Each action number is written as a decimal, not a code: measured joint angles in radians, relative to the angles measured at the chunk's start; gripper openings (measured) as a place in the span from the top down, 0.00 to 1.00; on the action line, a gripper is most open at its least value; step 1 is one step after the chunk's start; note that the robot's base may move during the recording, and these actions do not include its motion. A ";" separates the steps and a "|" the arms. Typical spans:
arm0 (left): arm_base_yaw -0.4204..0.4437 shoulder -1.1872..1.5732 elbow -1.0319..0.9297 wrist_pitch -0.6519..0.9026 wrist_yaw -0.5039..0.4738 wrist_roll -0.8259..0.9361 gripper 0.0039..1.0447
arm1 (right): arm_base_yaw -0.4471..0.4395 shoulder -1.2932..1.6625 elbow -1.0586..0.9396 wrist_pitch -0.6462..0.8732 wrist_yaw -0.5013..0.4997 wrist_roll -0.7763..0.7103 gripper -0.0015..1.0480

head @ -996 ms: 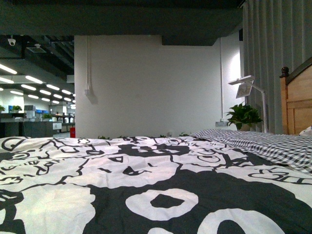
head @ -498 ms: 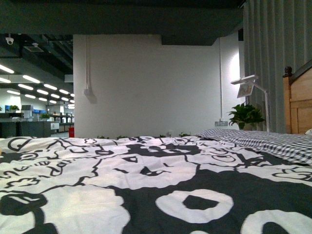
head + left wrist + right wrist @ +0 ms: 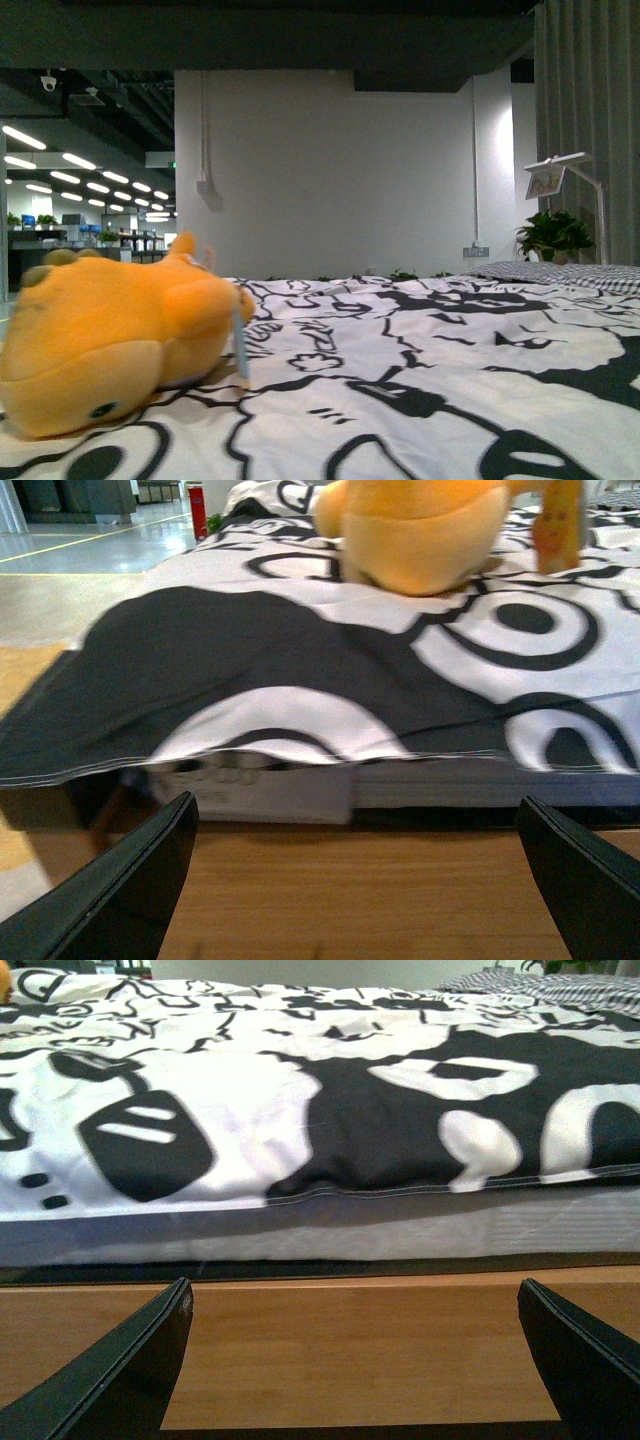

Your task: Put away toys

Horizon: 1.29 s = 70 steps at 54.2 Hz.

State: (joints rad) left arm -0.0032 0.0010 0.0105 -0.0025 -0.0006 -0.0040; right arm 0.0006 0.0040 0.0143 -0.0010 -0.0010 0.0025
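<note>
A: At the lower edge of each wrist view: left gripper [image 3: 355,815], right gripper [image 3: 355,1295]. Jaws spread wide, nothing held.
B: Further out, on the quilt [image 3: 450,380]?
A: Item: plush animal [image 3: 110,335], lower left of front view. Absent a half-second ago; the view has swung left. Toy located, pickup pending.

The quilt [image 3: 430,330] is viewed by the front camera from low, almost at its level, toward a white wall [image 3: 340,170], with the plush [image 3: 110,330] close at left. Both wrist views are set low beside it, aimed closely over a wooden rail [image 3: 350,890] at the quilt's edge. The plush is shared by front and left wrist views, the quilt by all.
</note>
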 joint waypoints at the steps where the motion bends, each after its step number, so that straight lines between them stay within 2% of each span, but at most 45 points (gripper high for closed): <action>1: 0.000 0.002 0.000 0.000 0.000 0.000 0.06 | 0.000 0.001 0.000 0.000 0.002 0.000 0.06; 34: 0.000 0.001 0.000 0.000 -0.006 0.000 0.06 | -0.001 0.000 0.000 -0.001 -0.005 0.000 0.06; 36: 0.000 0.000 0.000 0.000 -0.006 0.000 0.06 | 0.023 0.016 0.012 -0.042 0.063 0.023 0.06; 39: 0.000 0.000 0.000 0.000 -0.003 0.000 0.06 | 0.078 0.087 0.034 -0.091 0.222 0.081 0.06; 41: 0.000 0.000 0.000 0.000 -0.002 0.000 0.06 | 0.095 0.126 0.037 -0.083 0.258 0.103 0.06; 48: 0.000 0.000 0.000 0.000 -0.002 0.000 0.06 | 0.159 0.267 0.056 0.041 0.323 0.141 0.06; 57: 0.000 0.000 0.000 0.000 -0.002 0.000 0.06 | 0.250 0.508 0.129 0.291 0.371 0.145 0.06; 70: 0.000 0.000 0.000 0.000 -0.002 0.000 0.06 | 0.311 0.873 0.268 0.591 0.419 0.127 0.06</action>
State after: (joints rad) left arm -0.0029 0.0010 0.0101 -0.0021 -0.0025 -0.0044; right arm 0.3111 0.8768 0.2821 0.5896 0.4179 0.1291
